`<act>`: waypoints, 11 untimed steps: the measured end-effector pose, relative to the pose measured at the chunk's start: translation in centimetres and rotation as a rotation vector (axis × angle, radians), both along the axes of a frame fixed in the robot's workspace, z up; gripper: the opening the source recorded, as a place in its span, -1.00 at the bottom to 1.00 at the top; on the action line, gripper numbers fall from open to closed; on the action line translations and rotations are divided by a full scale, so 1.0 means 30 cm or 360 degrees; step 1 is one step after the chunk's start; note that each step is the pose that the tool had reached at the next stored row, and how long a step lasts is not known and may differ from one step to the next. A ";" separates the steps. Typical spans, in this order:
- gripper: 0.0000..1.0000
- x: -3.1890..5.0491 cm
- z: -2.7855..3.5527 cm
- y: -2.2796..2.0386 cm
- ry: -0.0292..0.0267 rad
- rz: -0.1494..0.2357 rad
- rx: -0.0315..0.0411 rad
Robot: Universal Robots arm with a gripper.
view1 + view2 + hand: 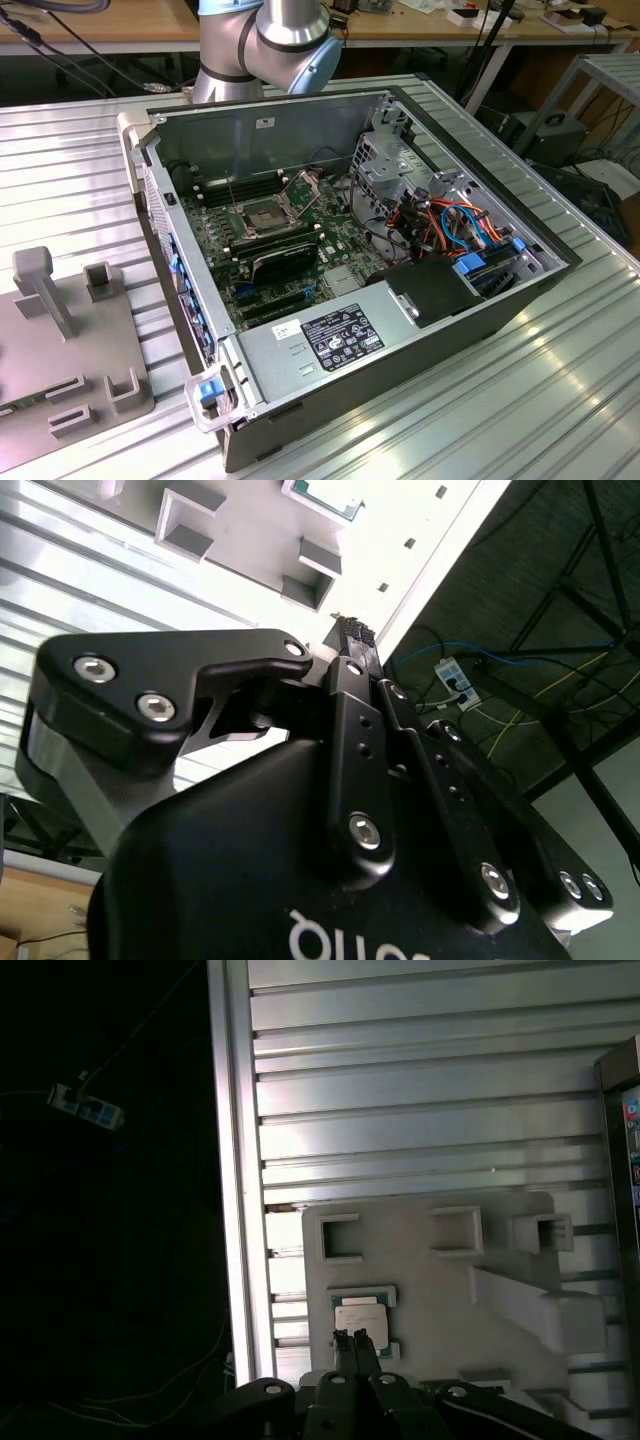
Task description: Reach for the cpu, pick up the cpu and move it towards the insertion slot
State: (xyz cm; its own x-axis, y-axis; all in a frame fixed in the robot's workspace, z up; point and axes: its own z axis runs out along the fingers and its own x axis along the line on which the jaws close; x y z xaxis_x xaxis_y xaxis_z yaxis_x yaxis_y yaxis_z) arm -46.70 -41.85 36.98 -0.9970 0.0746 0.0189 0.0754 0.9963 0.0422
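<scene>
Cpu (pixel 358 1318) lay flat in a pocket of the grey fixture (pixel 430 1290), just beyond the tips of the gripper (pixel 351 1340), whose jaws stood closed on nothing, while the slot (pixel 262 213) sat well apart inside the case (pixel 260 130).

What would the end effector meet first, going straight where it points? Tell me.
Probably the cpu on the grey fixture plate: in the first wrist view the end effector points right at it, though depth is unclear.

Ribbed aluminium table (pixel 500 420); wooden benches (pixel 100 20) behind (rather cluttered).
</scene>
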 end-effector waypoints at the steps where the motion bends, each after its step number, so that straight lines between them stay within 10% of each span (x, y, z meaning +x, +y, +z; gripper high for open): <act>1: -0.79 -0.001 0.000 0.000 0.00000 0.0000 0.0000; 10: -0.17 -0.011 0.000 0.000 0.00000 0.0000 0.0000; 11: 0.33 -0.013 -0.012 -0.009 0.00001 0.0056 0.0001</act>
